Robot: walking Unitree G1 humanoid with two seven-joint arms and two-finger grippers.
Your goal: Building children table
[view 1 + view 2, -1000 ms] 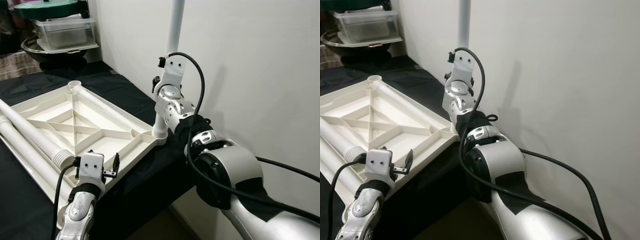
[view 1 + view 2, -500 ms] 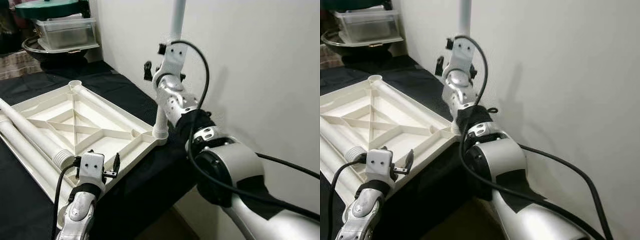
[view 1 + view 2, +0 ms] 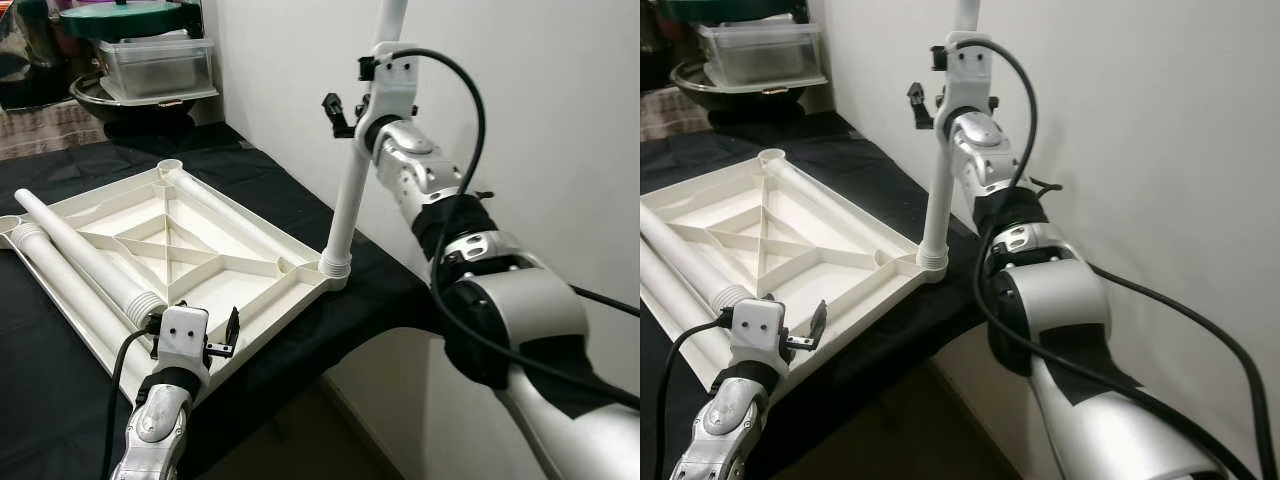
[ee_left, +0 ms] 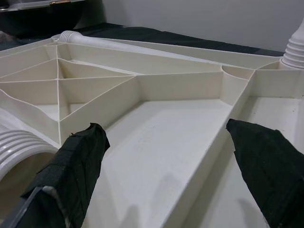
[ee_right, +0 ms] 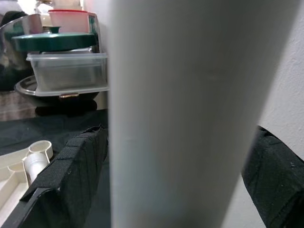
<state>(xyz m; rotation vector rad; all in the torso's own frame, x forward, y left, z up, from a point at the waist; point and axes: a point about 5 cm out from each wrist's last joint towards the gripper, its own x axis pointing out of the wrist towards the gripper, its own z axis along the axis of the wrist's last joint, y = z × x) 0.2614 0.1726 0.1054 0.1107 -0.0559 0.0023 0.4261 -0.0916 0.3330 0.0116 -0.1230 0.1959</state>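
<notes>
Tabletop (image 3: 190,250): cream plastic, lying underside up on a black-draped bench (image 3: 60,420), ribs showing, its near corner reaching the bench edge.

Upright leg (image 3: 350,200): white tube, standing in the corner socket nearest the wall, ribbed collar at the base; it leans slightly rather than standing plumb.

Loose legs (image 3: 85,260): two, lying side by side along the left-hand side of the tabletop. A further leg lies along the wall-side rim.

Right gripper (image 3: 362,100): raised high on the upright leg, fingers (image 5: 71,175) either side of the tube and spread clearly wider than it; whether either touches it I cannot tell.

Left gripper (image 3: 205,345): low at the near edge of the tabletop, fingers wide apart, holding nothing, pointed across the ribbed underside.

Clutter: tub (image 3: 160,65) and green lid (image 3: 125,15) stacked at the far end of the bench.

Risks, as I judge them: the leg may be only partly seated, so a sideways push from so high could lever it out or tip the tabletop. With nothing holding the tabletop down, it could slide off the edge.
</notes>
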